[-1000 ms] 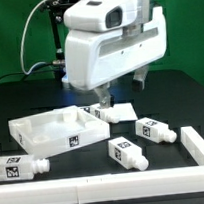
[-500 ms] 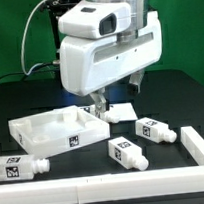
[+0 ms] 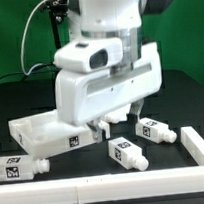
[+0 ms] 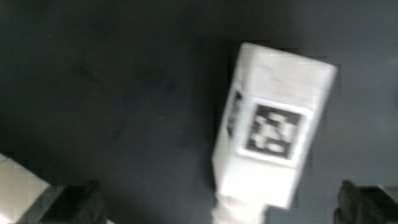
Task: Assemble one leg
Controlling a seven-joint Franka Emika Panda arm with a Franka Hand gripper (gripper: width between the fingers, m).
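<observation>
A large white robot arm point(image 3: 104, 85) leans low over a black surface point(image 3: 179, 88). A square white panel point(image 3: 37, 131) with a raised rim lies at the exterior view's left. Three similar pegs point(image 3: 130, 153) lie scattered nearer the camera. In the wrist view, the leg point(image 4: 270, 120) lies flat on the surface, tag facing up. Its narrow end points into the gap of the wide-spread pincer point(image 4: 221, 202), clear of both fingers.
</observation>
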